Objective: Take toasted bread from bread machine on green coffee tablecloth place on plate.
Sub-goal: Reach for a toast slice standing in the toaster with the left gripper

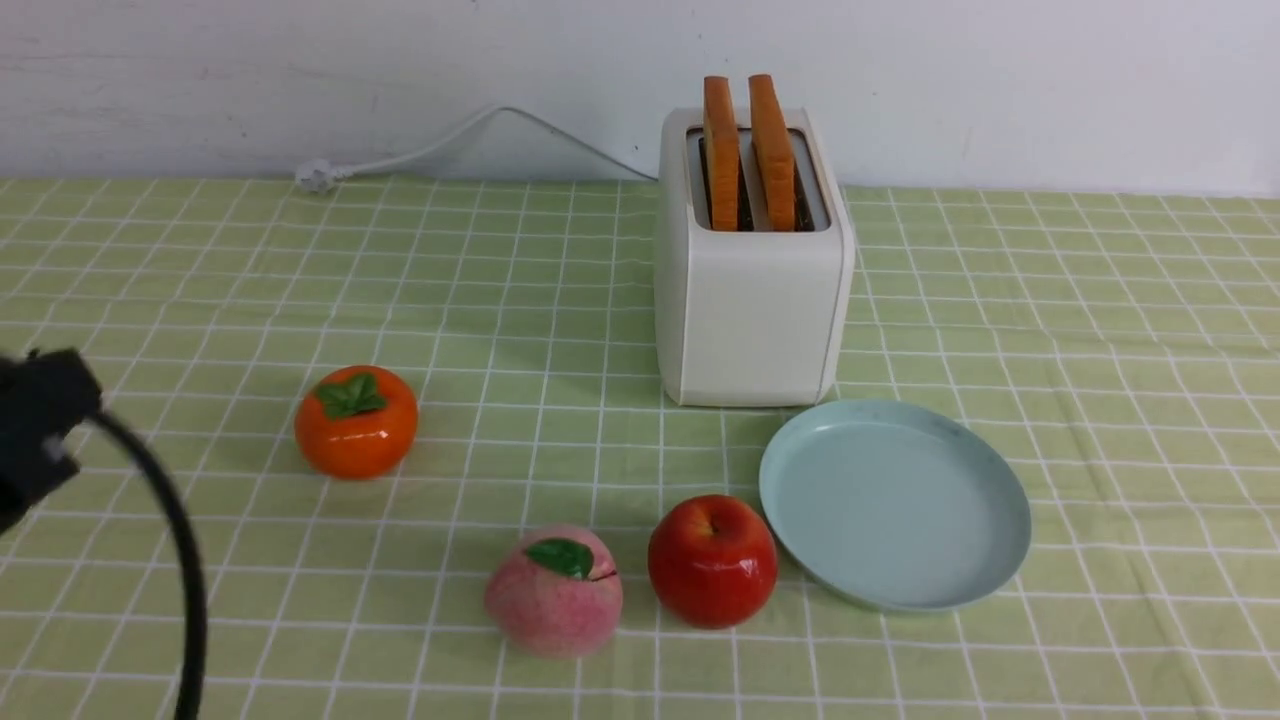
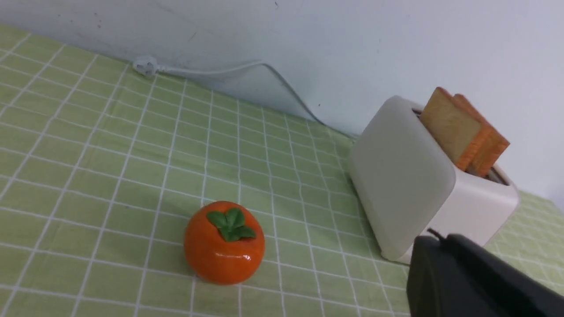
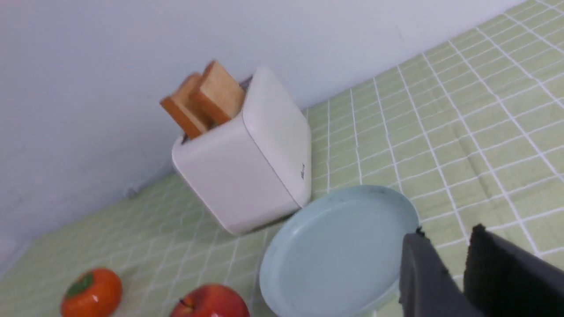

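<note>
Two slices of toasted bread stand upright in the slots of the white bread machine at the back of the green coffee tablecloth. The pale blue-green plate lies empty just in front of the toaster. In the left wrist view my left gripper is shut and empty, high above the table, well away from the toaster. In the right wrist view my right gripper is open and empty high up and away from the plate, well short of the toast.
An orange persimmon sits left of centre. A pink peach and a red apple sit in front, the apple close to the plate. The toaster's white cord and plug run along the wall. Part of my left arm shows at the left edge.
</note>
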{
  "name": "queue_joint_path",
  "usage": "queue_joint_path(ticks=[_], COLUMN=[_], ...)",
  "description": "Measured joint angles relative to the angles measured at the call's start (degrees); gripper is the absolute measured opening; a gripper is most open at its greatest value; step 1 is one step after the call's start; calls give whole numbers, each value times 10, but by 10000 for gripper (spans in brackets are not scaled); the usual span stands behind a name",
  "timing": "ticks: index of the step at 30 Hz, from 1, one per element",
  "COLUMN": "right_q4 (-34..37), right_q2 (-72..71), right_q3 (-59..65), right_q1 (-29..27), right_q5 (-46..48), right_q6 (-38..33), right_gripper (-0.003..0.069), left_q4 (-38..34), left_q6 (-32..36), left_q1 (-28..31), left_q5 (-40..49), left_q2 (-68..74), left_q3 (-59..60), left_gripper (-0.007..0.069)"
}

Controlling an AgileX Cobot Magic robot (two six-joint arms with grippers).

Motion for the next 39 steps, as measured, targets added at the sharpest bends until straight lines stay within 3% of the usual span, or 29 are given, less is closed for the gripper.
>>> queue_joint_path(ticks=[2, 6, 14, 18, 19, 27, 30, 39], right_q4=[-6, -5, 26, 27, 27, 27, 24, 23], right_q2=[46, 93, 111, 111, 111, 112, 112, 112], right_q3=[-55, -96, -105, -105, -105, -105, -105, -105], right_q1=[1, 1, 1, 1, 1, 1, 1, 1], right_q5=[62, 93, 87, 87, 87, 96, 95, 93], right_q6=[-60, -126, -170, -171, -171, -172, -184, -198], right_gripper=[92, 64, 59, 59, 59, 64, 65, 67], left_q4=[-31, -96, -264, -302, -303, -332, -336, -335], left_q6=[38, 110, 341, 429, 434, 454, 459, 465], left_q1=[0, -31, -249, -308, -311, -318, -318, -317], left_q5=[12, 15, -99, -145, -146, -191, -204, -246], left_q2=[79, 170, 371, 493, 499, 667, 706, 791], left_q3=[-55, -125, -276, -365, -370, -528, -571, -651], left_gripper=[-13, -13, -13, 31, 41, 356, 434, 455])
